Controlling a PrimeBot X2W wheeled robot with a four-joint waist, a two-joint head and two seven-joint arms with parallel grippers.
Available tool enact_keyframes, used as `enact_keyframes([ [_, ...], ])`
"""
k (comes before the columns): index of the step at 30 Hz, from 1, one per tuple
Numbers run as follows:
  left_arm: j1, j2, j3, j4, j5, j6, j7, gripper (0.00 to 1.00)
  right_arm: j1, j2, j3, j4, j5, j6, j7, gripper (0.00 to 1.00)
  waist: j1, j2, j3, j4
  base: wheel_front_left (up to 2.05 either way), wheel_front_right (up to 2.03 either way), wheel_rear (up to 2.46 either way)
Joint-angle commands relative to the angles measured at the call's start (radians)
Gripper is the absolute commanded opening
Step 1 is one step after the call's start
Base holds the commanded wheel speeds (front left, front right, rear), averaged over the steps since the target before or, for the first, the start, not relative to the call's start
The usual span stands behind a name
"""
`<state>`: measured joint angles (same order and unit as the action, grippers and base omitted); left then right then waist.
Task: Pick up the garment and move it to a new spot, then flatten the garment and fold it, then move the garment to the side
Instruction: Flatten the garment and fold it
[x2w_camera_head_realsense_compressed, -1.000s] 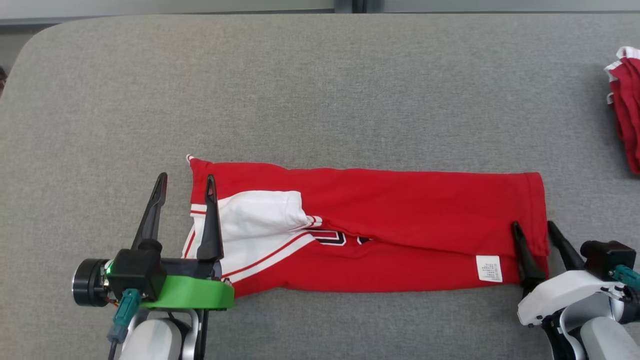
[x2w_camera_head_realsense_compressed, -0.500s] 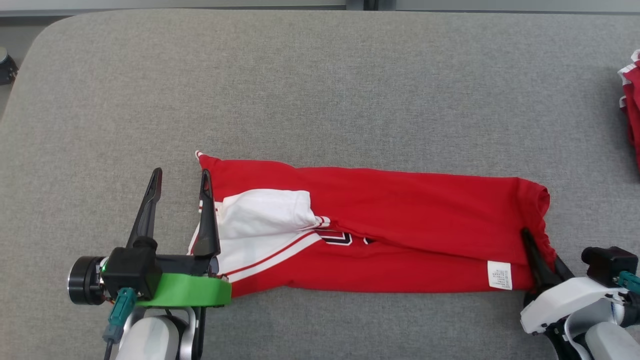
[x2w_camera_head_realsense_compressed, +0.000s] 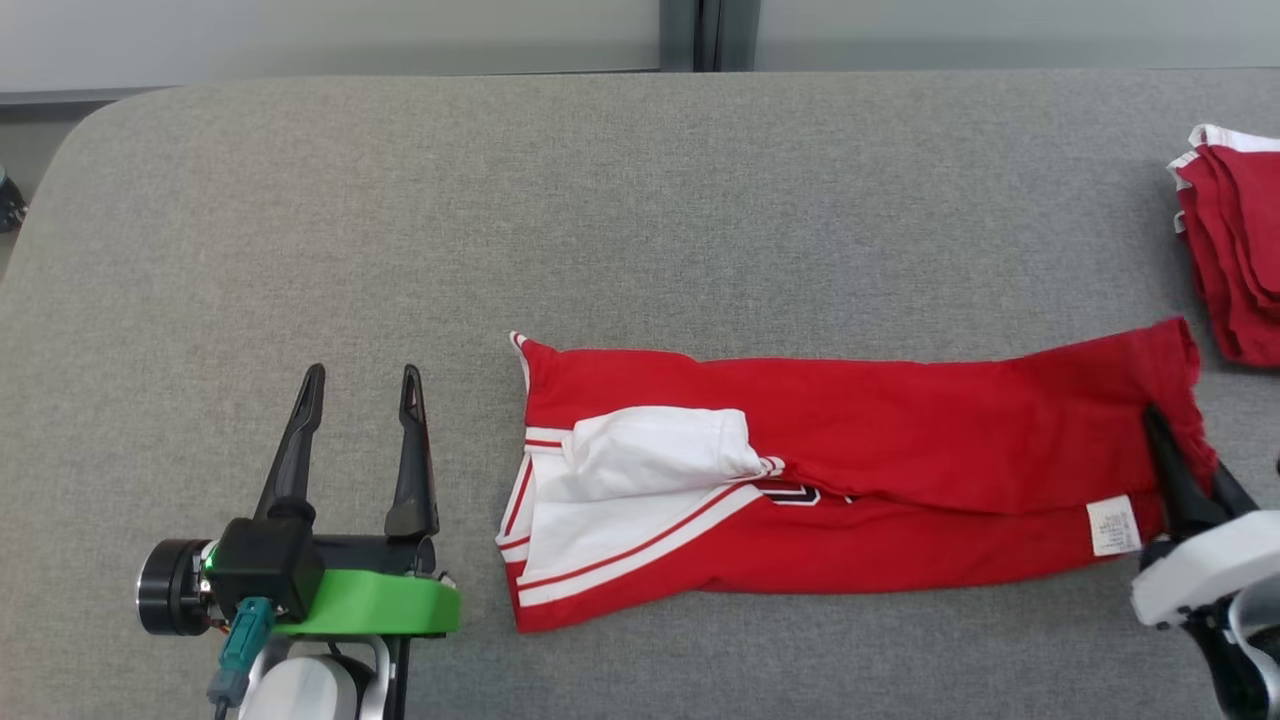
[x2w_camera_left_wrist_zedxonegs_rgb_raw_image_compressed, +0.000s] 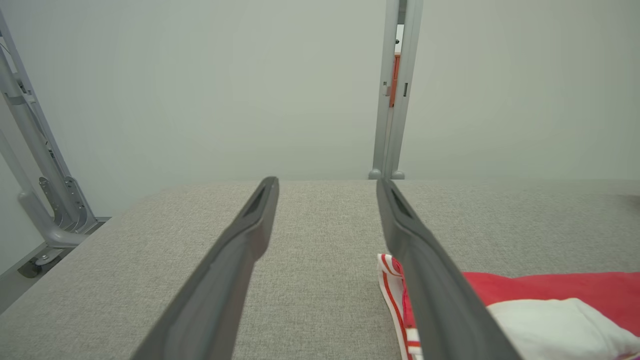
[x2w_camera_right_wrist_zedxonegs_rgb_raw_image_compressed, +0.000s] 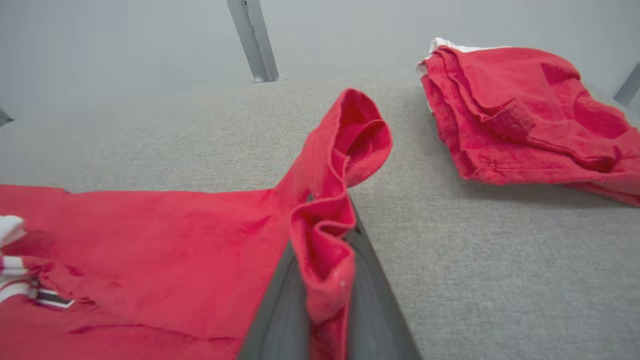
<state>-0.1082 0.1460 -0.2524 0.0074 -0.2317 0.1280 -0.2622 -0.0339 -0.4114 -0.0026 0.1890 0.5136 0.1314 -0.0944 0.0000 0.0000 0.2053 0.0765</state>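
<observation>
your red and white garment (x2w_camera_head_realsense_compressed: 850, 450) lies as a long folded strip across the near middle of the grey table (x2w_camera_head_realsense_compressed: 640, 200), with its right end bunched and lifted a little. your right gripper (x2w_camera_head_realsense_compressed: 1180, 450) has its jaws pinched tight on that red end, while your left gripper (x2w_camera_head_realsense_compressed: 362, 375) is held above the table with jaws spread wide and empty, near the garment's white-striped left end without touching it. a pile of red cloth (x2w_camera_head_realsense_compressed: 1235, 260) lies by the table's right edge, near the pinched end but apart from it.

Garment (x2w_camera_head_realsense_compressed: 880, 450) on table (x2w_camera_head_realsense_compressed: 600, 200) — pile (x2w_camera_head_realsense_compressed: 1235, 260) at right
</observation>
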Motion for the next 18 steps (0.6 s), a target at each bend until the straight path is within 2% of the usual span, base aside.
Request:
enact_keyframes([
  [1,0.010,0.006,0.004,0.001,0.010,0.004,-0.003,1.00,-0.022,0.019,0.025,-0.050,-0.014,-0.002,0.027,0.00,0.0000,0.0000,-0.011,-0.009,0.00,0.00,0.00],
  [5,0.011,0.008,0.003,0.000,0.009,0.003,-0.003,1.00,-0.069,0.080,0.134,-0.189,-0.034,-0.001,0.116,0.00,0.0000,0.0000,-0.015,-0.013,0.00,0.00,0.00],
  [8,0.003,0.008,-0.002,0.003,0.009,0.000,-0.003,1.00,-0.115,0.147,0.230,-0.234,-0.028,-0.001,0.163,0.00,0.0000,0.0000,-0.015,-0.008,0.00,0.00,0.00],
  [13,-0.020,0.001,-0.015,0.011,0.010,-0.008,-0.003,1.00,-0.193,0.283,0.388,-0.174,-0.008,-0.001,0.195,0.00,0.0000,0.0000,-0.003,0.021,0.00,0.00,0.00],
  [18,-0.037,-0.011,-0.029,0.024,0.012,-0.018,-0.003,1.00,-0.261,0.343,0.496,-0.048,0.018,-0.001,0.148,0.00,0.0000,0.0000,0.016,0.058,0.00,0.00,0.00],
])
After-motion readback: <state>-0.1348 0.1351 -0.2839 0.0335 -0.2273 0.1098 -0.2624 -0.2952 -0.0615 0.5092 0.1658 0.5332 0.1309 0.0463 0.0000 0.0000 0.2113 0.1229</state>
